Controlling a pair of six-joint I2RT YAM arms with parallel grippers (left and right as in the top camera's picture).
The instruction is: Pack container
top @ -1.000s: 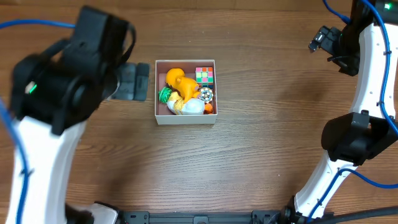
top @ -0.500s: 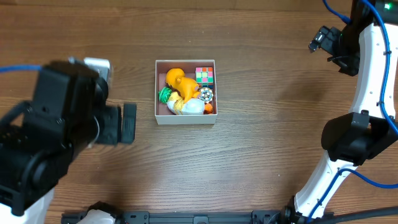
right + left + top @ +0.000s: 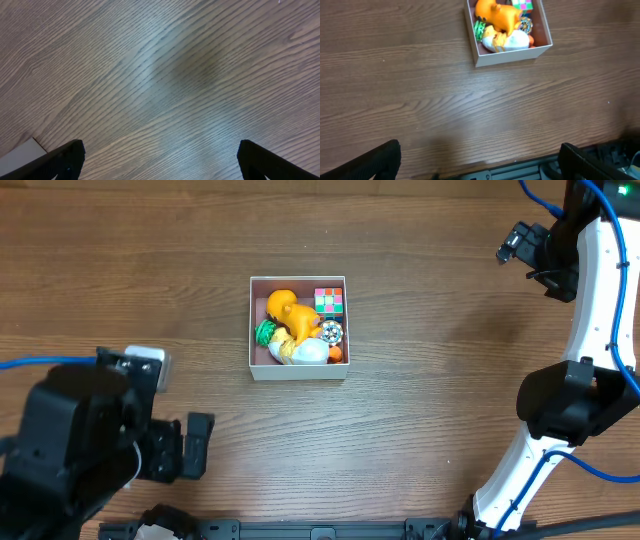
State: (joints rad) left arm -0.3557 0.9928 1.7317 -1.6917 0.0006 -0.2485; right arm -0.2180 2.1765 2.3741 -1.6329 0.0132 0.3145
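While toys [image 3: 288, 312] lie in the container [image 3: 298, 372], the left gripper [image 3: 481, 160] gapes empty; the right gripper [image 3: 162, 159] likewise.

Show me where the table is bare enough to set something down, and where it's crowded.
Bare wood runs wide between the container and the right arm, and across the far side of the table. Crowded: toys nearly fill the container, and the left arm covers the near-left corner.

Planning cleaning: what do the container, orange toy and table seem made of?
Container: thin, matte white walls, likely cardboard. Orange toy: smooth, slightly shiny, probably plastic or rubber. Table: brown streaked grain, wood or wood-look laminate.
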